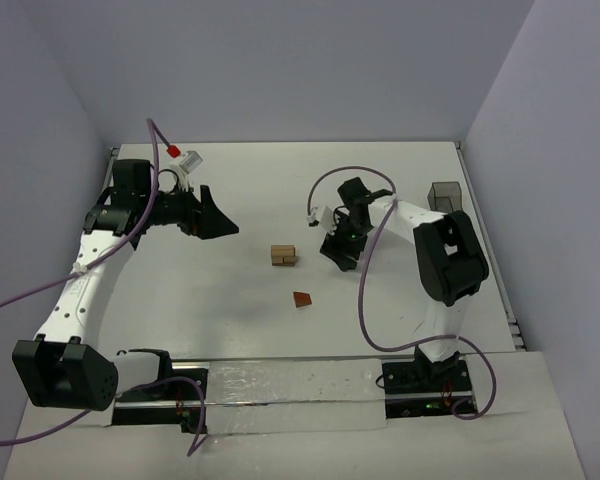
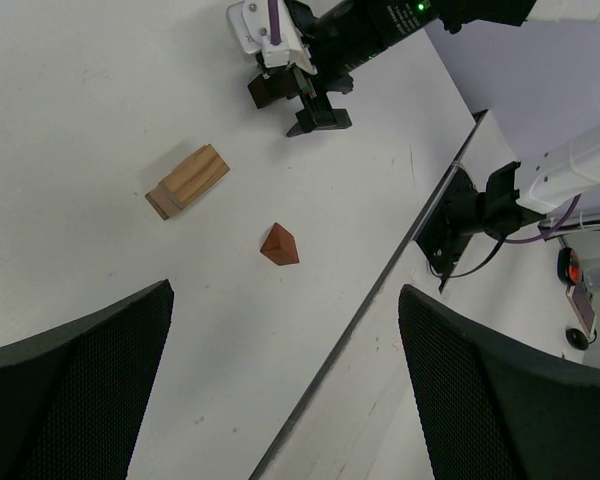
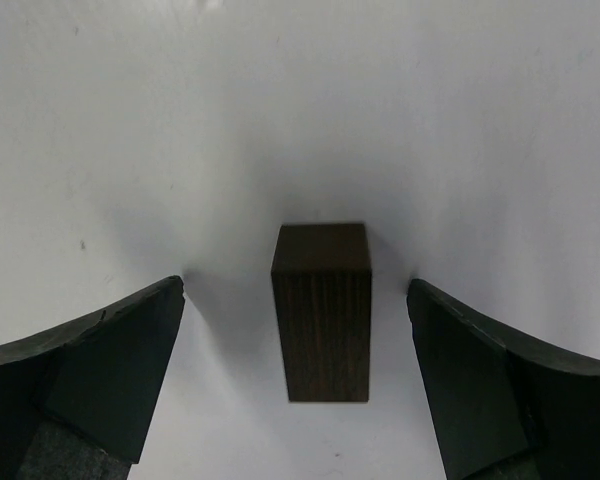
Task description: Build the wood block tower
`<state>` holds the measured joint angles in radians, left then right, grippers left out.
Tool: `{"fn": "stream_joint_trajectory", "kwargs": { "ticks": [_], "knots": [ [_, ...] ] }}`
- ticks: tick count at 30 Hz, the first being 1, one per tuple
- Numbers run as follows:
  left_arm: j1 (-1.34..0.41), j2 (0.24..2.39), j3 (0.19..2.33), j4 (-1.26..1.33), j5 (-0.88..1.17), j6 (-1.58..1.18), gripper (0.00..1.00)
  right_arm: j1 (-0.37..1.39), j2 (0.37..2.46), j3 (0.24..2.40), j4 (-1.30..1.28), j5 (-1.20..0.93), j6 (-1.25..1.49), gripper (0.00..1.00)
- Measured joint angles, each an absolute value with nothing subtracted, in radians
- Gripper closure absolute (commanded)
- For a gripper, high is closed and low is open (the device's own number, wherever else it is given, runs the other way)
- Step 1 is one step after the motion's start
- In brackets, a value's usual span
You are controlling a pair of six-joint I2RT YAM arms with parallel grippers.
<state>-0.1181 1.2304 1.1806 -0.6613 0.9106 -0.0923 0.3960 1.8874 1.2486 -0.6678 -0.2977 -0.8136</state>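
Light tan blocks (image 1: pixel 283 256) lie together mid-table; they also show in the left wrist view (image 2: pixel 188 180). A reddish-brown wedge (image 1: pixel 301 299) lies alone nearer the arms and shows in the left wrist view (image 2: pixel 279 244). A dark brown block (image 3: pixel 321 310) stands on the table between the fingers of my right gripper (image 3: pixel 296 296), which is open, with a gap on each side. That gripper (image 1: pixel 338 250) is right of the tan blocks. My left gripper (image 1: pixel 215 222) is open and empty, raised to the left of them; its fingers (image 2: pixel 80 380) frame bare table.
A small dark open container (image 1: pixel 445 195) stands at the back right. The table's near edge runs as a dark seam (image 2: pixel 380 290) close to the wedge. Walls enclose the table on the left, back and right.
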Motion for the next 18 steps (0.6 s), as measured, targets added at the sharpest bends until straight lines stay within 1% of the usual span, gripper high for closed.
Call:
{"fn": "stream_joint_trajectory", "kwargs": {
  "ticks": [7,10,18],
  "knots": [
    [-0.118,1.231,1.172,-0.633,0.923,-0.106,0.01,0.343,1.807,1.177,-0.61,-0.332,-0.787,0.17],
    [-0.118,1.231,1.171,-0.628,0.925,-0.112,0.01,0.319,1.784,1.158,-0.573,-0.353,-0.777,0.25],
    [-0.118,1.231,1.169,-0.622,0.926,-0.119,0.01,0.295,1.737,1.129,-0.527,-0.382,-0.772,0.34]
  ]
}}
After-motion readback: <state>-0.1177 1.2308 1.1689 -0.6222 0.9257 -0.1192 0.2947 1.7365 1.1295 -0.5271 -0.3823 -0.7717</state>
